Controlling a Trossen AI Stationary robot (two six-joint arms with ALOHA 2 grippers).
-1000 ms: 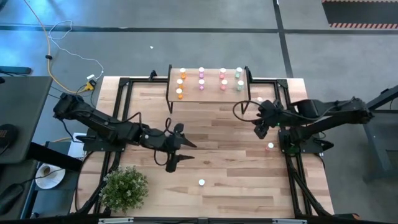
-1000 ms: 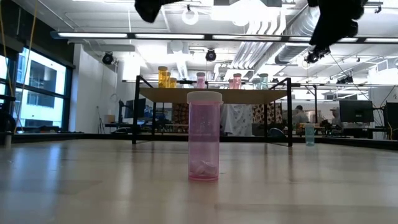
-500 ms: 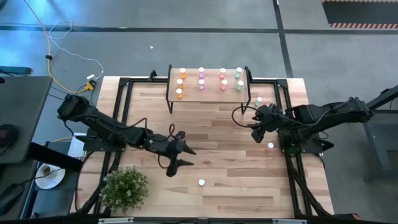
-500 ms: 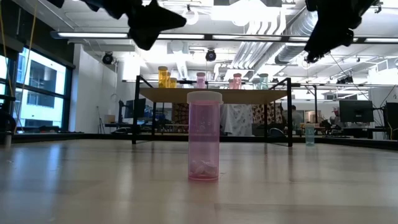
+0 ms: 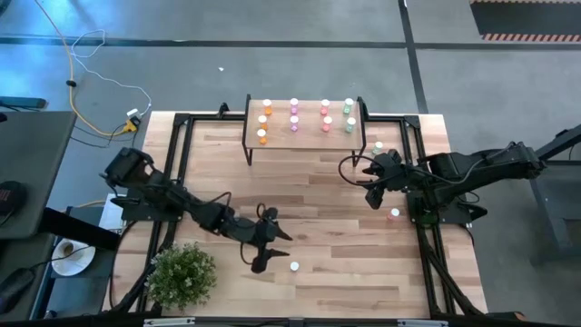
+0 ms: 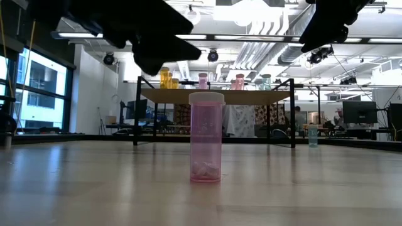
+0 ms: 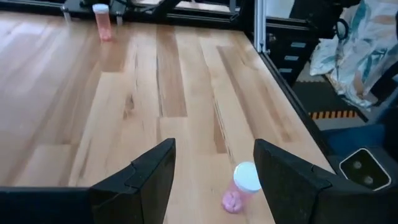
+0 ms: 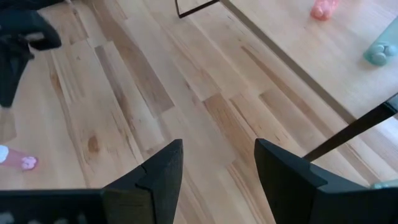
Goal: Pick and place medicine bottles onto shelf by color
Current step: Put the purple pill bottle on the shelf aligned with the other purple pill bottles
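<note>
Left pincer [image 5: 270,251] partly open and empty, pink bottle [image 5: 294,266] standing just beside it, seemingly untouched

A small potted plant [image 5: 182,275] with green leaves sits on the wooden table [image 5: 318,182] at its front left corner, just to the left of the left gripper. A yellow cable [image 5: 86,100] lies loose on the grey floor [image 5: 472,82] beyond the table's back left corner, far from both grippers. A white round dish [image 5: 71,257] rests off the table's left edge, beside the plant and well left of the left gripper.
</note>
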